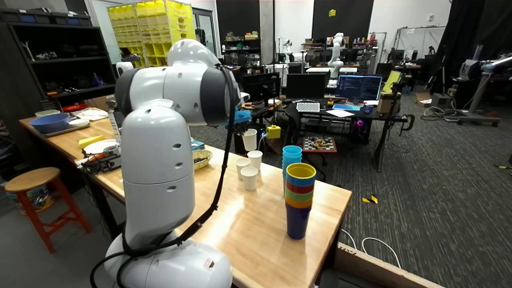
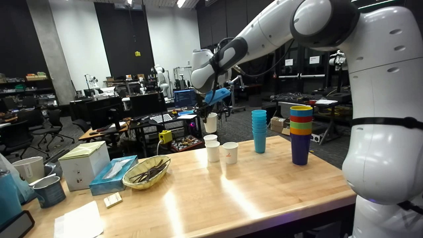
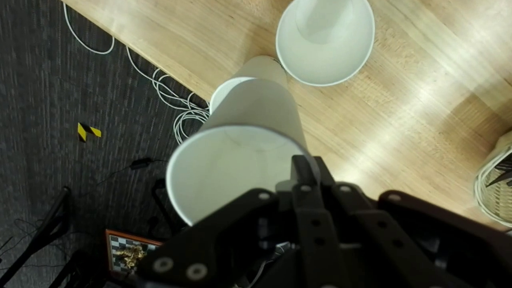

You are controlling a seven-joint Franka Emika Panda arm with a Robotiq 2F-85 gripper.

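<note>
The gripper (image 3: 314, 170) is pinching a white cup (image 3: 232, 172) by its rim, likely because that thin edge is easy to squeeze. The cup is hanging in the air. Below, more white cups (image 3: 326, 60) are standing on the table (image 3: 388, 128). Farther off, a basket (image 2: 138, 185) is holding dark sticks (image 2: 153, 171) together.

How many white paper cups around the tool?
4: held cup pinched by the tool; in an exterior view, rear cup, front-left cup and front-right cup on the wooden table.
</note>
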